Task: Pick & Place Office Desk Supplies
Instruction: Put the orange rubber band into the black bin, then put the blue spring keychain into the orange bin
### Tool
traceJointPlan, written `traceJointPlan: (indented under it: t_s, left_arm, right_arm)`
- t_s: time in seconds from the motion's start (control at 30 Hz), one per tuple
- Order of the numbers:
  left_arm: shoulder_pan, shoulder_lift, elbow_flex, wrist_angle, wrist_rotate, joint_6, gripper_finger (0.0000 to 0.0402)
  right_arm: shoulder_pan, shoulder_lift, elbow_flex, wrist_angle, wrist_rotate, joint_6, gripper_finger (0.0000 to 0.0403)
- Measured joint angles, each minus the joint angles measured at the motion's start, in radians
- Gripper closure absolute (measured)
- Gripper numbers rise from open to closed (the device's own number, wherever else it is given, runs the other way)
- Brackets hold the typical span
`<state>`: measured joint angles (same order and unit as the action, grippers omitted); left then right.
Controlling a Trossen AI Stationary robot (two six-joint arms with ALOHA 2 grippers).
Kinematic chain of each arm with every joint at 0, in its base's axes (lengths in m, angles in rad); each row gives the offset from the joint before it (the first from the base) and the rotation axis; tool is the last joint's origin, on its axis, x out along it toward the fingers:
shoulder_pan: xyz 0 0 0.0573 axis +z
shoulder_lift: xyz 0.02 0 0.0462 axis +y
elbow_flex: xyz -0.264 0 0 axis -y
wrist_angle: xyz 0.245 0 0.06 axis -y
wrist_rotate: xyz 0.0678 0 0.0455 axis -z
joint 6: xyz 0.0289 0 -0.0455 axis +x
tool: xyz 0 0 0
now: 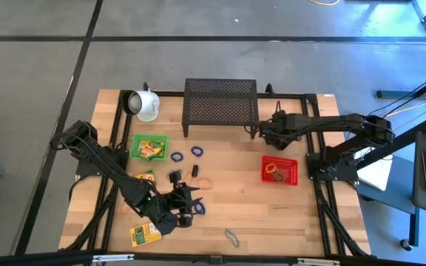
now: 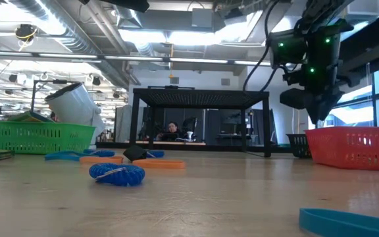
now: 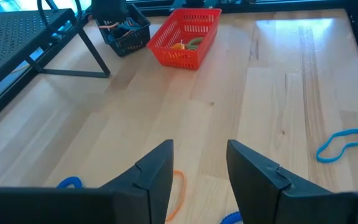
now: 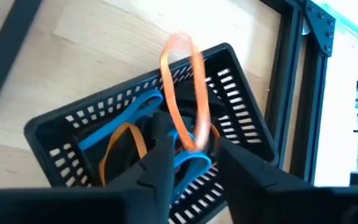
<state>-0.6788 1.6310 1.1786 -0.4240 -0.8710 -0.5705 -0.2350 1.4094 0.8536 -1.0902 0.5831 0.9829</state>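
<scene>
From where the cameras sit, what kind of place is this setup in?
Probably a robotics lab or workshop inside an open-plan office. A wooden table in a black metal frame stands on a bare concrete floor, exposed ducts run along the ceiling, and a person sits among desks beyond the table.

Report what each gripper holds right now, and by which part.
Left gripper: open, holding nothing. Right gripper: over the black basket, an orange rubber band between its fingers; whether still gripped cannot be told.

No legible text, label or number anywhere.
</scene>
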Motion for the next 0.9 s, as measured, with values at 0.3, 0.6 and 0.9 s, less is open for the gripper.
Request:
traceJointPlan:
  t_s: [0.3, 0.6, 0.9]
  left_arm:
    - [0.0, 0.0, 0.0, -0.003, 0.001, 0.016, 0.0258]
    - [-0.001, 0.0, 0.0, -0.07, 0.009, -0.022, 0.0258]
    - [-0.001, 0.0, 0.0, -0.283, 0.214, -0.232, 0.0258]
  right_arm:
    - [0.003, 0.0, 0.0, 0.012, -0.025, 0.0, 0.0187]
    - [0.067, 0.0, 0.0, 0.013, -0.079, -0.003, 0.0187]
    - [0.224, 0.0, 0.015, 0.01, -0.21, 0.028, 0.0223]
